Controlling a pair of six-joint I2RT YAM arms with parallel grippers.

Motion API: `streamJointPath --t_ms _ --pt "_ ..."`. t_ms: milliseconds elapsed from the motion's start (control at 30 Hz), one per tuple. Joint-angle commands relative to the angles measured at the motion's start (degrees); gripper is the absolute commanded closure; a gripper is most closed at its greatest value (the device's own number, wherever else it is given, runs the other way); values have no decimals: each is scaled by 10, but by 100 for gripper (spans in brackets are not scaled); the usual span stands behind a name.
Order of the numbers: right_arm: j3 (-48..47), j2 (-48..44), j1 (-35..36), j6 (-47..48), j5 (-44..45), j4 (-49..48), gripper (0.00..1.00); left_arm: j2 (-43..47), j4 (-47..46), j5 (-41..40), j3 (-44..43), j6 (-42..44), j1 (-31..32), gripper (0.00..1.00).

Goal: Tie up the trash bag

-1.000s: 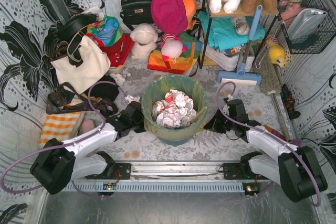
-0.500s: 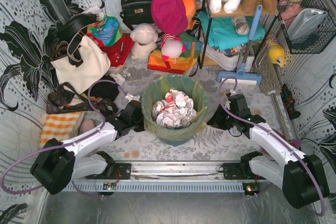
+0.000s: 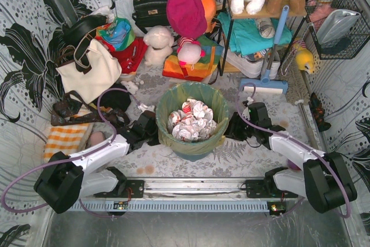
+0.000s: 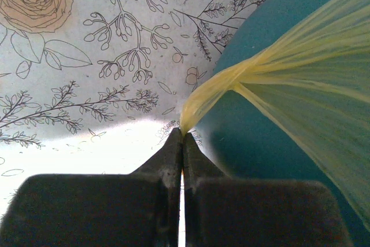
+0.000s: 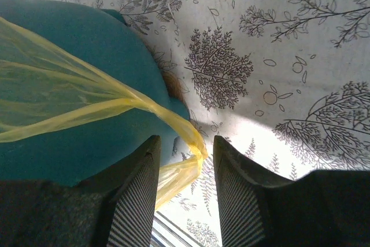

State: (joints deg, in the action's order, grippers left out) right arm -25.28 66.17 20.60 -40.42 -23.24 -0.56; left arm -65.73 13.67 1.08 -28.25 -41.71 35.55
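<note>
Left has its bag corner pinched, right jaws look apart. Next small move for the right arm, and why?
Probably close the right gripper on the twisted strand of the trash bag that lies between its open fingers. The left gripper is shut on the opposite corner, drawn out past the teal bin, so both ends likely need holding before any tying.

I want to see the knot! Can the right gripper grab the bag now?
Probably yes: the right gripper is open, and a twisted strip of the bag hangs between its jaws, nothing blocking it.
</note>
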Motion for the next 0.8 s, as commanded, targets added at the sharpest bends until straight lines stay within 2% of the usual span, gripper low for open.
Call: streamJointPath --t_ms 0,267,467,700,767 --pt "30 24 0 -28 -38 -85 59 -3 -18 -5 -12 7 -6 98" --pt "71 58 -1 -47 -47 -170 63 -4 -15 -5 -13 7 -6 98" --pt "90 57 0 -55 -37 -200 70 0 -12 -6 -12 7 -6 98" --pt "96 75 0 -74 -47 -242 70 7 -12 -6 -10 4 -6 98" --pt "101 80 0 -82 -53 -256 76 9 -13 -8 -9 3 -6 98"
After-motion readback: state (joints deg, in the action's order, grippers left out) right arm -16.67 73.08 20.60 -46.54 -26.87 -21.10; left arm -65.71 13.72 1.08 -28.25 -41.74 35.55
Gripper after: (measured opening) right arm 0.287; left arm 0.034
